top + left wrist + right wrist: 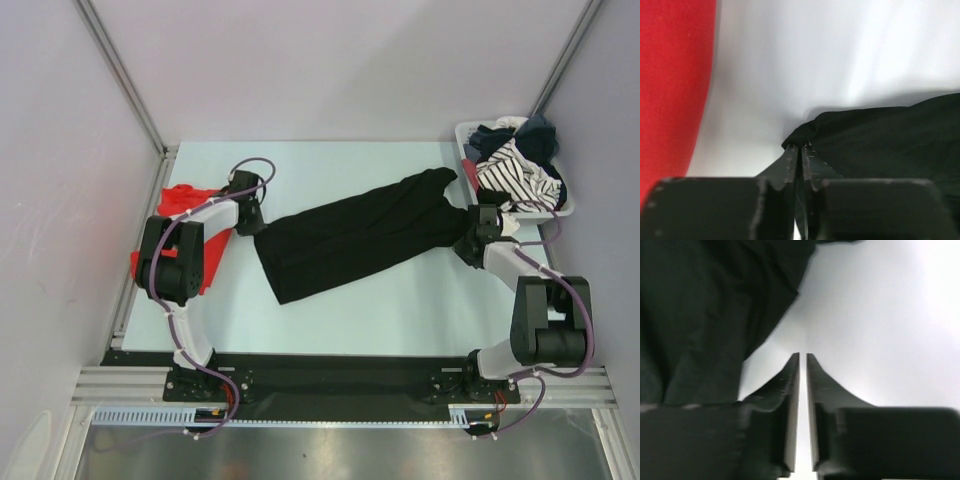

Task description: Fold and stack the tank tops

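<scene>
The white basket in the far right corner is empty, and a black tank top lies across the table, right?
Not empty: the top external view shows the white basket heaped with clothes. It does stand in the far right corner, and the black tank top does lie across the table.

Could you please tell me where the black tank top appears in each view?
Top external: black tank top lies diagonally across the middle of the table.
Left wrist: black tank top at lower right, corner reaching centre.
Right wrist: black tank top at upper left.
Shared landmark: the pale table, in all three.
</scene>
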